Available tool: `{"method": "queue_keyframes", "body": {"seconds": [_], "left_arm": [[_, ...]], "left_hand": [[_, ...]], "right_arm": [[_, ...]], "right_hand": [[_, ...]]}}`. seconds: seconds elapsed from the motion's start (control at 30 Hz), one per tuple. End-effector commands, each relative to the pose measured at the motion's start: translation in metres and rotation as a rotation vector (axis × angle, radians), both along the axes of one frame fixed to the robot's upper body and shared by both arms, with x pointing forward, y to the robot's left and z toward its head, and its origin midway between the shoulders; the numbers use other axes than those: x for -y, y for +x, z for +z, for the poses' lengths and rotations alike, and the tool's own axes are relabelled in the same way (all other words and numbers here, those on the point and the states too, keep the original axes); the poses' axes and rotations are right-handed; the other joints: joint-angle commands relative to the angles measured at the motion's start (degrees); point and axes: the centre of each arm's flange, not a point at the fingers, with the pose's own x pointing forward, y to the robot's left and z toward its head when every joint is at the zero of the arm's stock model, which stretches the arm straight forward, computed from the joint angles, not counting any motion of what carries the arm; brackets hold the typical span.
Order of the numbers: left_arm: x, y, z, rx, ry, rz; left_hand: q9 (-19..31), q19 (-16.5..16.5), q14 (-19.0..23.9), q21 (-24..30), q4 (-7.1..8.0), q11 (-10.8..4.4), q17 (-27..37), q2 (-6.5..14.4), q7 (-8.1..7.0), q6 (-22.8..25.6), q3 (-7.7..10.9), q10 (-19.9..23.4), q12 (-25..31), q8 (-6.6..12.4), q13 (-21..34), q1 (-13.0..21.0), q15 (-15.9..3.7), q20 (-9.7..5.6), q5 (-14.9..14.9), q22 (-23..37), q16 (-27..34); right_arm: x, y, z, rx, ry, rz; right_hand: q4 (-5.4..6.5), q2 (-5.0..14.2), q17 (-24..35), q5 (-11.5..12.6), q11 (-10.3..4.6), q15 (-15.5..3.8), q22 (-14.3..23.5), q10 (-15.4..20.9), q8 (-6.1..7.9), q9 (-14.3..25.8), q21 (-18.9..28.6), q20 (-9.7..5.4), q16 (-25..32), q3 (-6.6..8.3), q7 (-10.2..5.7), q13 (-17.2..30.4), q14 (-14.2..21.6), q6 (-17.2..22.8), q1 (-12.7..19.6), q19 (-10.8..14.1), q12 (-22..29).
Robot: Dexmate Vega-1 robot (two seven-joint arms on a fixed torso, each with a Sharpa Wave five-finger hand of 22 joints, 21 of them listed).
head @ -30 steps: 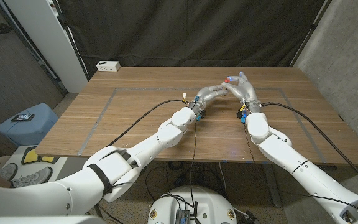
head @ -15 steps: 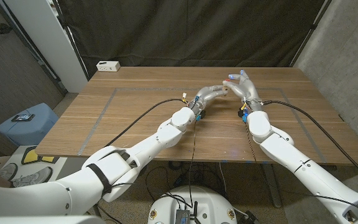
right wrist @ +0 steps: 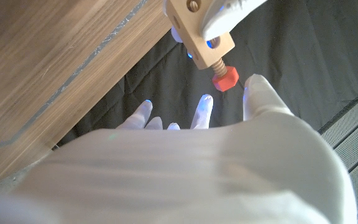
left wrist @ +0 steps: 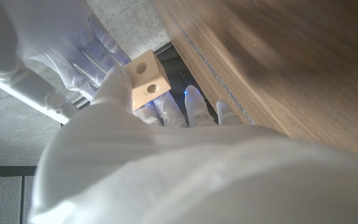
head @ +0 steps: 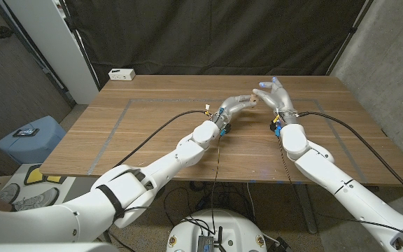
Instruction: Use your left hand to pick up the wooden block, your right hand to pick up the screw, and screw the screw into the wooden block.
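Now left hand [left wrist: 166, 143] grips pale square wooden block [right wrist: 199, 30], red hex-headed screw [right wrist: 225, 78] threaded in; right hand [right wrist: 229, 149] spread, holding nothing.

Left hand [head: 238, 104]: raised above the table on an outstretched arm, fingers [left wrist: 118, 81] clamped around a wooden block [left wrist: 146, 79]. Right hand [head: 276, 99]: raised just beside it, fingers [right wrist: 258, 89] spread and empty, tips just short of the screw [right wrist: 225, 78].

Wooden block [right wrist: 199, 31]: pale, drilled holes in faces, held above table at far centre, between both hands. Screw [right wrist: 224, 77]: red hex head, wooden-coloured threaded shank partly seated in block, head protruding clear.
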Motion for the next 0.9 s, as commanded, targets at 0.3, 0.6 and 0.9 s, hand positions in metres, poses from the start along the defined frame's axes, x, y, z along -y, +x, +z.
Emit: {"method": "queue_keyframes", "body": {"seconds": [0.3, 0.6, 0.9], "left_arm": [[-0.001, -0.001, -0.003, 0.008, -0.002, 0.004], [-0.001, 0.0, -0.003, 0.012, -0.005, 0.001], [0.0, 0.0, -0.003, 0.016, -0.001, -0.003]], "left_hand": [[0.2, 0.2, 0.0, 0.4, -0.05, 0.0, 0.1, 0.1, -0.02, 0.6, 0.01, 0.6, 0.3, 0.14, 0.1, 0.5, -3.38, -0.16, 0.1, 0.2, 0.0], [0.2, 0.2, -0.3, 0.4, -0.36, -0.01, 0.1, 0.2, -0.07, 0.6, 0.27, 0.6, 0.2, 0.12, 0.2, 1.2, -3.55, -0.17, 0.1, 0.2, -0.1], [0.2, 0.1, -0.3, 0.4, -0.46, -0.03, 0.1, 0.2, -0.07, 0.6, 0.4, 0.5, 0.1, 0.11, 0.2, 1.6, -3.65, -0.3, 0.2, 0.2, -0.1]], "right_arm": [[0.011, -0.013, 0.019, -0.027, -0.1, -0.026], [0.015, -0.019, 0.035, -0.066, -0.201, -0.026], [0.017, -0.024, 0.048, -0.091, -0.296, -0.04]], "right_hand": [[0.2, 0.13, 0.0, -0.2, 0.72, 0.55, 0.2, -0.3, 0.02, 0.1, 0.2, 0.05, 0.4, -0.12, 1.36, 0.2, -0.5, 1.0, -1.0, -0.5, 0.4], [0.9, 1.46, 0.0, 0.1, 1.82, 1.38, 0.2, -0.4, -0.36, 0.1, 0.0, 0.73, 0.4, -0.14, 2.23, 0.2, -1.1, 0.9, -2.2, -1.6, 0.4], [1.21, 2.14, 0.0, 0.5, 2.0, 1.64, 0.2, -0.5, -0.62, 0.1, -0.1, 1.07, 0.5, -0.17, 2.65, 0.2, -1.2, 0.7, -2.8, -2.1, 0.4]]}}
